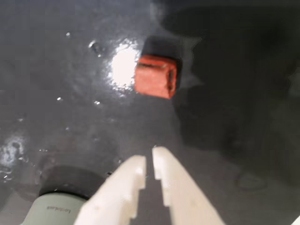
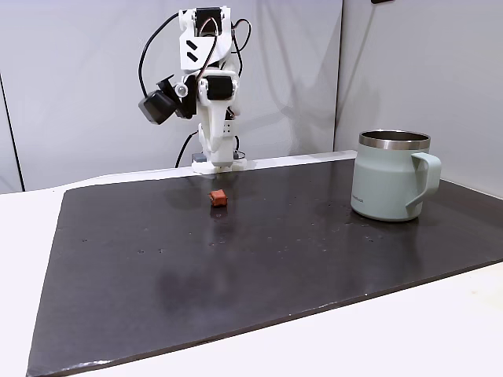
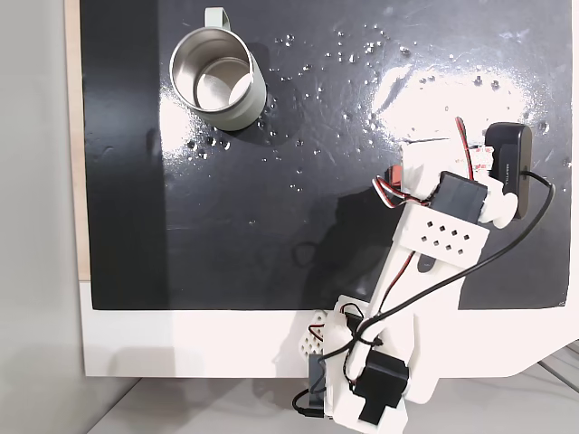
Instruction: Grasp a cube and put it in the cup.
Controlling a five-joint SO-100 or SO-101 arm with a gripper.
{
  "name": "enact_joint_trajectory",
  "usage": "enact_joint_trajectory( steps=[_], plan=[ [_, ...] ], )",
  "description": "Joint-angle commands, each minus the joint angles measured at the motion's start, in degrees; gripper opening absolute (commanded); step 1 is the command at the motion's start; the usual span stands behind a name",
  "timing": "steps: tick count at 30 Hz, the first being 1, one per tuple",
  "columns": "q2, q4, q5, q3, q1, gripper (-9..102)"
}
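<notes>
The small rust-red cube lies straight beyond your white tool, whose fingers are nearly pressed together, empty.

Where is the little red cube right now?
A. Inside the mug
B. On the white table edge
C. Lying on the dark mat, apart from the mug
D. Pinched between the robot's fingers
C: in a fixed view the cube sits on the dark mat, well away from the mug; in the wrist view the gripper is short of it, holding nothing.
</notes>
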Motion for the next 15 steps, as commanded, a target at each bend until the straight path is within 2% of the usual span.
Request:
enact_joint_trajectory(
  steps=[1, 9, 15],
  plan=[
    [-0.53, 0.35, -1.32, -2.55, -0.18, 0],
    [-2.11, 1.41, -3.60, -2.02, 0.09, 1],
    [-3.78, 1.93, -3.60, -2.29, 0.88, 16]
  ],
)
